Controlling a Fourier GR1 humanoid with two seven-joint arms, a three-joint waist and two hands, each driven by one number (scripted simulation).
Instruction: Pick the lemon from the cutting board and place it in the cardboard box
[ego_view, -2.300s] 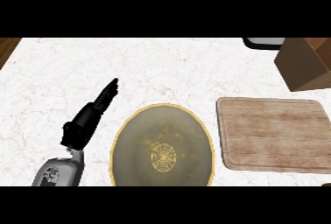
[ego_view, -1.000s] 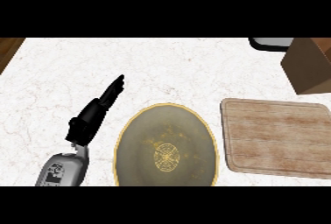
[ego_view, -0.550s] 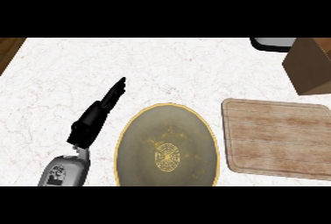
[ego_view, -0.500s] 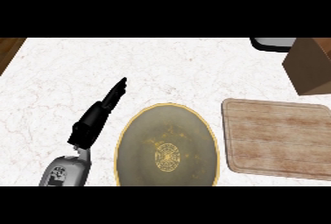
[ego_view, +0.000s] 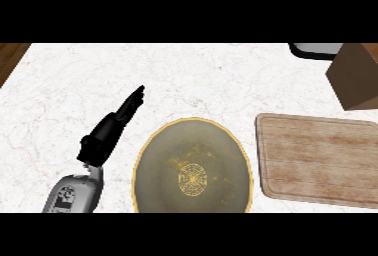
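One head view only, looking steeply down on the white counter (ego_view: 192, 75) from close above; the plate (ego_view: 193, 170) is sitting low centre; the cutting board (ego_view: 319, 159) is running off the right edge; the cardboard box (ego_view: 358, 75) is showing partly at upper right.

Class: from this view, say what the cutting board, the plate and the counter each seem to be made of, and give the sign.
Cutting board: probably wood, matt, streaky grain. Plate: perhaps glazed ceramic, olive with gold rim and emblem. Counter: marble-like stone, white with faint veins.
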